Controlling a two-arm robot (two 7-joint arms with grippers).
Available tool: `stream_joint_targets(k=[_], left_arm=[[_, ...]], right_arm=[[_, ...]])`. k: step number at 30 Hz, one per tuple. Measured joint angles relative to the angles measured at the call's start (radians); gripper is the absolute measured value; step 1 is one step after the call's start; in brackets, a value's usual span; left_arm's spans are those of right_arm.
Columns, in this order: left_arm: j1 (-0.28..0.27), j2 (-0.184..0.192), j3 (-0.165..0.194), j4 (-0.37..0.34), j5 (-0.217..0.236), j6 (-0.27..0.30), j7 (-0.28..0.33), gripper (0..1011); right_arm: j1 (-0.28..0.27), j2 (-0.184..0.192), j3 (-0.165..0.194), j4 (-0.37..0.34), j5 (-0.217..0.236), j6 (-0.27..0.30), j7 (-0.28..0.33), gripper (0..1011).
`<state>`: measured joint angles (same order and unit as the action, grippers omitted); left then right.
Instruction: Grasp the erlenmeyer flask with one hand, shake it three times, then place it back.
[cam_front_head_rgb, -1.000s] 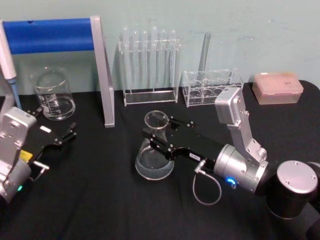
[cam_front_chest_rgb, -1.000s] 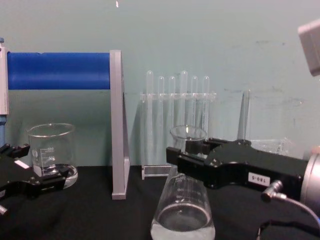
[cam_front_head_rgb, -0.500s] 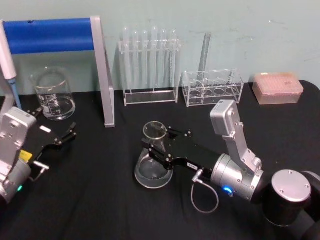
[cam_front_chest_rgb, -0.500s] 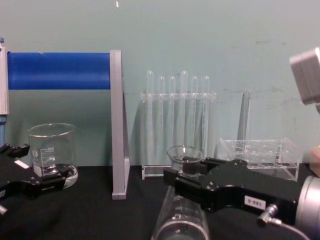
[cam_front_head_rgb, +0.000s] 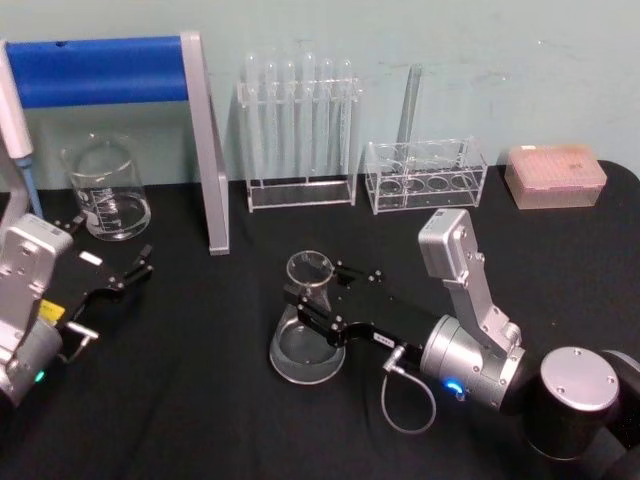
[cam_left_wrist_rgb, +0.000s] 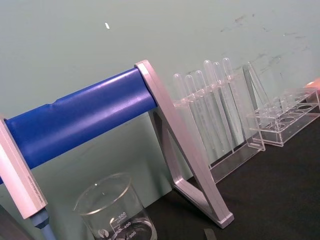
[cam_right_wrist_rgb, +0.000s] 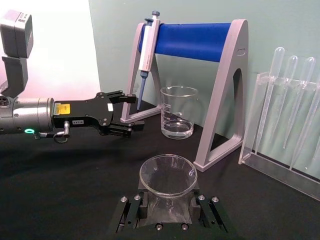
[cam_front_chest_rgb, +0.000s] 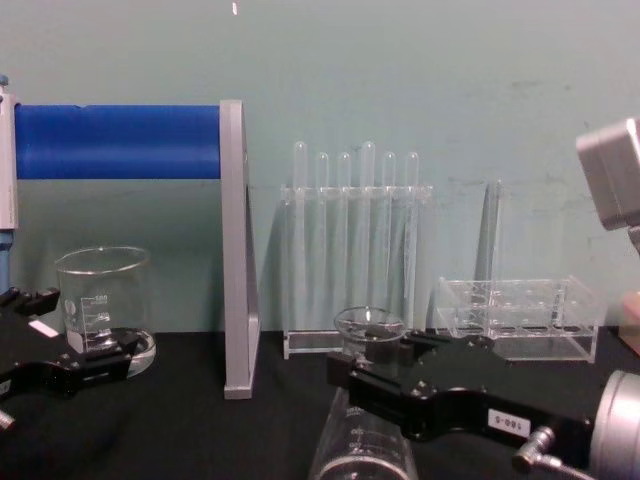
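Erlenmeyer flask (cam_front_head_rgb: 298, 350) sits approx mid-bench, roughly upright, wide base low over the black bench (cam_front_head_rgb: 200, 410). Can't tell if the base touches the bench or hangs just above it. Right gripper (cam_front_head_rgb: 318, 290) reaches in from the robot's right, w/ its black fingers (cam_front_head_rgb: 310, 312) clamped on the flask's neck just under the flared rim, one either side. In the right wrist view the rim (cam_right_wrist_rgb: 168, 175) shows btwn the two fingers, mouth open upward.

Left gripper (cam_front_head_rgb: 108, 245) hangs well above the bench's left side, fingers spread apart w/ nothing btwn them, tips just short of the beaker (cam_front_head_rgb: 105, 190).

Behind, along the wall:
- pipette stand (cam_front_head_rgb: 205, 150) w/ blue bar, at left
- test-tube rack (cam_front_head_rgb: 300, 130), behind the flask
- smaller clear rack (cam_front_head_rgb: 425, 175), to its right
- pink tip box (cam_front_head_rgb: 555, 175), far right

All stand well apart from the flask.
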<state>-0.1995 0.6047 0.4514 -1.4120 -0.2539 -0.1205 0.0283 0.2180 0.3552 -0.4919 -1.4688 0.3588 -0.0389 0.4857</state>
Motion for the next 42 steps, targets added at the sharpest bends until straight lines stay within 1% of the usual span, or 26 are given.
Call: stream_joint_targets(k=[19, 33, 35, 39, 40, 41, 42], left_arm=[[0.000, 0.000, 0.000, 0.000, 0.000, 0.000, 0.000, 1001], [0.000, 0.000, 0.000, 0.000, 0.000, 0.000, 0.000, 1001], [0.000, 0.000, 0.000, 0.000, 0.000, 0.000, 0.000, 1001], [0.000, 0.000, 0.000, 0.000, 0.000, 0.000, 0.000, 1001], [0.000, 0.000, 0.000, 0.000, 0.000, 0.000, 0.000, 1001], [0.000, 0.000, 0.000, 0.000, 0.000, 0.000, 0.000, 1001], [0.000, 0.000, 0.000, 0.000, 0.000, 0.000, 0.000, 1001]], right_arm=[[-0.006, -0.004, 0.000, 0.003, -0.011, 0.010, -0.004, 449], [-0.005, -0.004, 0.000, 0.002, -0.011, 0.010, -0.005, 450], [-0.005, -0.004, 0.000, 0.002, -0.011, 0.010, -0.005, 466], [-0.005, -0.004, 0.001, 0.002, -0.010, 0.010, -0.005, 600], [-0.005, -0.004, 0.001, 0.002, -0.010, 0.010, -0.005, 617], [-0.005, -0.004, 0.001, 0.002, -0.010, 0.010, -0.005, 682], [-0.005, -0.004, 0.001, 0.002, -0.010, 0.010, -0.005, 699]])
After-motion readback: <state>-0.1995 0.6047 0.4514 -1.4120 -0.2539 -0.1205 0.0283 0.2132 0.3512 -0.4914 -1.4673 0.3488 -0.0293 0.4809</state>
